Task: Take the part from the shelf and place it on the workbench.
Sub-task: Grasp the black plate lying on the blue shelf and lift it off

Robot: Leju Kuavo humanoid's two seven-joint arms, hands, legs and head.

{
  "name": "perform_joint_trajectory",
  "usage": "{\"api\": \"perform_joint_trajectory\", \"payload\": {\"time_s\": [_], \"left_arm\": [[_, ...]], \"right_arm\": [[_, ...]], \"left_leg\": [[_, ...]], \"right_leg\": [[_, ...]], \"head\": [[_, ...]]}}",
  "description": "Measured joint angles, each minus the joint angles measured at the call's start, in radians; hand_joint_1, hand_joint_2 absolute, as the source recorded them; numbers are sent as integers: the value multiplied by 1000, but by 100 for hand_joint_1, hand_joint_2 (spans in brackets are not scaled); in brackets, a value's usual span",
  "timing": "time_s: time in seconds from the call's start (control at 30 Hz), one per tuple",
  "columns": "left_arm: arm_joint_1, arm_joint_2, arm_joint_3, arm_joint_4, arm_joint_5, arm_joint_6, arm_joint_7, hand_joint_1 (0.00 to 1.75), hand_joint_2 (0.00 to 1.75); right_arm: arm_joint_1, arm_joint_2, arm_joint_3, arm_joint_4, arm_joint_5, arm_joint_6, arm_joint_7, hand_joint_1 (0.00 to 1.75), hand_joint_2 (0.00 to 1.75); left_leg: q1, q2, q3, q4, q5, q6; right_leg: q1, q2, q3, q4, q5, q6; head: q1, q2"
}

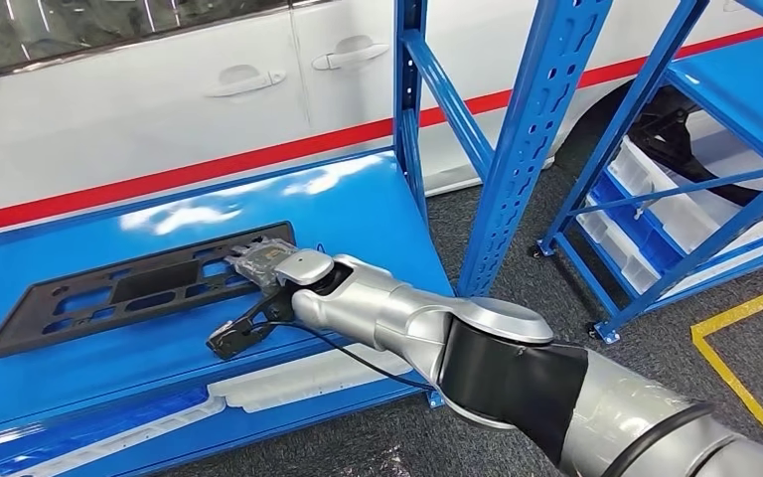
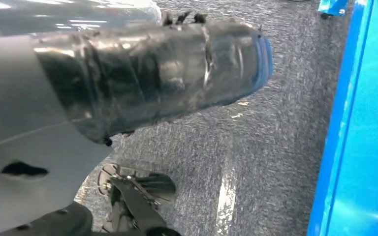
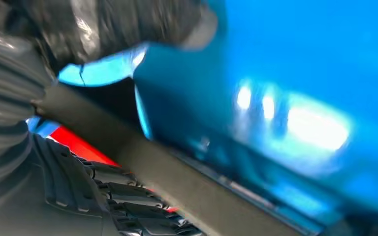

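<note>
A flat black openwork part lies on the blue shelf board at the left. My right hand has reached its right end: the fingers rest on top of the part, and the thumb is spread toward the shelf's front edge, clear of it. In the blurred right wrist view, the part's edge runs as a dark bar between the thumb and the fingers, with gaps on both sides. My left hand hangs above the grey carpet beside a blue edge and holds nothing.
Blue uprights stand at the shelf's right end. A white car with a red stripe is behind. A second blue rack with white bins stands to the right. Yellow tape marks the grey floor.
</note>
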Motion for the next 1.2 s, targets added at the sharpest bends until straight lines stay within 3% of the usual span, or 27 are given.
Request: {"api": "perform_joint_trajectory", "payload": {"time_s": [0.1,0.13,0.2,0.27,0.33,0.4,0.43,0.47,0.5,0.6,0.67,0.8,0.83,0.9,0.97,1.2], "left_arm": [[-1,1,0,0,1,-4,-6,0,0],[-2,1,0,0,2,-5,-9,0,0],[-3,1,0,0,2,-9,-13,0,0],[-2,1,0,0,6,-20,-18,0,0],[-1,1,0,0,14,-39,-27,0,0],[-2,2,0,0,22,-54,-37,0,0],[-2,2,0,0,26,-60,-41,0,0],[-2,2,0,0,29,-65,-45,0,0],[-1,1,0,0,32,-69,-48,0,0],[-2,1,0,0,37,-76,-54,0,0],[-3,2,0,0,38,-76,-55,0,0],[-2,3,0,0,45,-80,-61,0,175],[-2,4,0,0,49,-84,-64,0,175],[-2,4,0,0,56,-91,-73,0,175],[-1,5,0,0,65,-97,-83,0,175],[0,7,0,1,76,-100,-89,0,175]], "right_arm": [[-5,7,0,2,-5,1,-9,175,175],[-6,8,0,2,-6,1,-11,175,175],[-8,9,0,2,-6,0,-15,175,175],[-12,11,0,2,-8,-3,-18,175,175],[-14,12,0,2,-16,-9,-21,175,175],[-15,11,0,3,-25,-21,-25,175,175],[-15,11,0,2,-30,-28,-28,175,175],[-16,11,0,1,-35,-34,-31,175,175],[-17,11,0,-1,-41,-39,-35,175,175],[-22,12,0,-16,-52,-43,-41,175,175],[-25,14,0,-25,-54,-42,-45,175,175],[-26,18,0,-44,-66,-50,-54,175,175],[-26,19,0,-51,-77,-57,-57,175,175],[-24,19,0,-70,-111,-72,-64,175,175],[-18,19,0,-98,-159,-89,-71,175,175],[-13,18,0,-124,-197,-100,-74,175,175]], "left_leg": [[-13,0,82,-181,91,28],[-19,-1,103,-221,99,36],[-25,-1,117,-247,94,41],[-19,1,133,-275,99,42],[-12,4,149,-301,109,46],[-12,5,152,-303,112,49],[-12,5,151,-301,111,49],[-11,5,151,-299,109,48],[-10,5,151,-295,107,46],[-7,4,145,-267,91,30],[-9,2,136,-252,84,17],[-6,-1,124,-233,71,-1],[-5,-1,109,-200,49,-5],[-3,-1,55,-82,-12,-14],[-1,0,11,12,-41,-19],[-1,-1,5,25,-32,-19]], "right_leg": [[4,4,13,-6,-4,-1],[4,4,15,-9,-4,2],[2,5,17,-17,0,10],[4,3,18,-18,-4,20],[7,0,-3,35,-40,27],[7,-1,-57,150,-93,30],[6,-1,-82,200,-108,33],[5,-2,-94,220,-105,35],[3,-3,-88,205,-85,38],[-5,-6,-8,39,-6,42],[-3,-4,15,-6,0,33],[-4,-5,14,-11,7,7],[-7,-7,14,-13,10,3],[-7,-7,11,-14,12,-1],[-5,-6,8,-14,13,-3],[-5,-4,7,-14,13,-3]], "head": [[0,0],[0,0],[0,0],[1,0],[1,0],[2,0],[2,0],[2,0],[2,0],[2,0],[2,0],[1,0],[0,0],[0,0],[0,0],[0,0]]}}
